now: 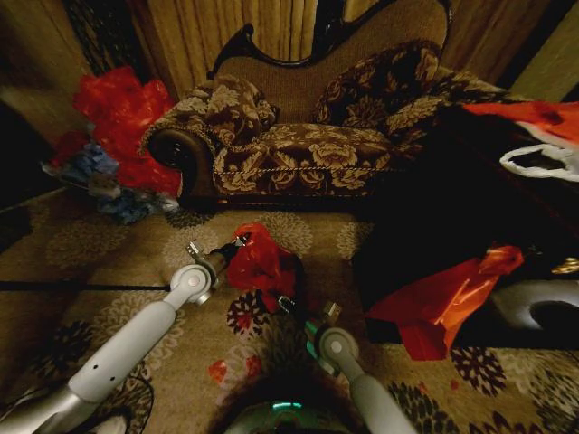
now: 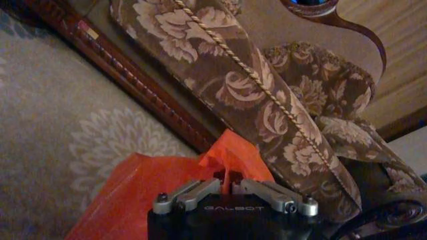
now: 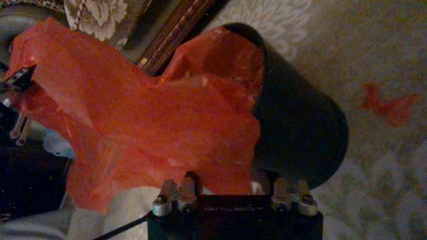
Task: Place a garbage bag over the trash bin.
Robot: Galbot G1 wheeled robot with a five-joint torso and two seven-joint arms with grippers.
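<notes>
Left gripper [image 2: 230, 192] housing, my own: "GALBOT", pale capitals on black.
Right gripper [image 3: 230, 192] housing, my own: "GALBOT", same lettering.
Other readable text: none.

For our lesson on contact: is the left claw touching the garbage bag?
Touching. In the left wrist view, the left claw has its fingers closed on a fold of the garbage bag, with red plastic pinched between them.

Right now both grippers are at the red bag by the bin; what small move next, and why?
Probably close the right gripper, still open, on the bag's edge. The left gripper pinches the garbage bag and the right gripper is at its edge, but the plastic hangs bunched, partly inside the trash bin, not over its rim.
</notes>
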